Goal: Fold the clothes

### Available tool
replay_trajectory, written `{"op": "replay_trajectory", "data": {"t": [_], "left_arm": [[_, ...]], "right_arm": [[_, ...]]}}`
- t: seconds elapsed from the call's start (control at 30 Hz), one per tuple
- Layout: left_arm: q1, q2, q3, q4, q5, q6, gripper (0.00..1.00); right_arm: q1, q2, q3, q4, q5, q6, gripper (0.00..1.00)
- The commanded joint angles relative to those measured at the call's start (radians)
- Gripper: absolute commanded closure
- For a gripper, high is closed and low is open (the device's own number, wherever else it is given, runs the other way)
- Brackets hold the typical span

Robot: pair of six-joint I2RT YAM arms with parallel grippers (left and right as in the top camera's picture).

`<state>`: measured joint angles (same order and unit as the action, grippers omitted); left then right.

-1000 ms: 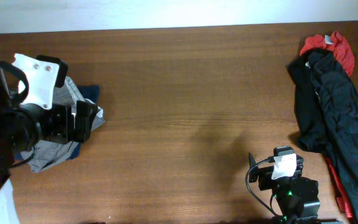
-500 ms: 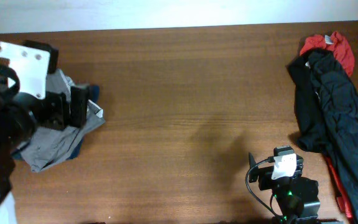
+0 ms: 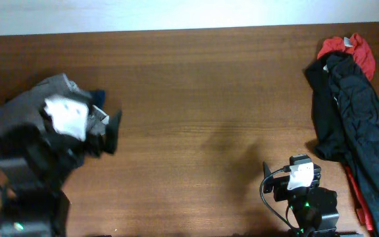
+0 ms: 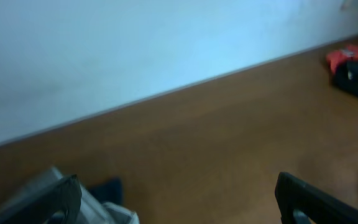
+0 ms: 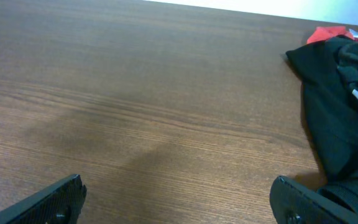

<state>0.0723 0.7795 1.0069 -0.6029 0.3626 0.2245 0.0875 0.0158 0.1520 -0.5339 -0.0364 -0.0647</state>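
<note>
Left hand [image 4: 179, 200] and right hand [image 5: 176, 199], both agape and empty, above dark wood-grain table [image 3: 196, 85], pale wall [image 4: 104, 50] behind.

Folded mid-grey shorts [image 3: 50, 88] lying flat at far left, partly covered and blurred

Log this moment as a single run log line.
left fingers: open, empty, by grey shorts | right fingers: open, empty | grey shorts: folded, laid flat | black and red garments: right edge
</note>
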Motion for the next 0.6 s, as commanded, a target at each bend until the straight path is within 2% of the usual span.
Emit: {"op": "replay_trajectory", "data": {"t": [0.0,0.23,0.57], "left_arm": [[-0.002,-0.162,-0.188,0.056,0.016,0.01,0.01],[-0.002,-0.438,-0.53,0.14,0.03,0.008,0.01],[-0.002,-0.65,-0.813,0.273,0.035,0.009,0.01]], "right_arm": [[-0.003,-0.009,-0.007,0.0,-0.009,-0.006,0.01],[-0.003,-0.009,-0.007,0.0,-0.009,-0.006,0.01],[-0.003,-0.009,-0.007,0.0,-0.009,-0.006,0.01]]}}
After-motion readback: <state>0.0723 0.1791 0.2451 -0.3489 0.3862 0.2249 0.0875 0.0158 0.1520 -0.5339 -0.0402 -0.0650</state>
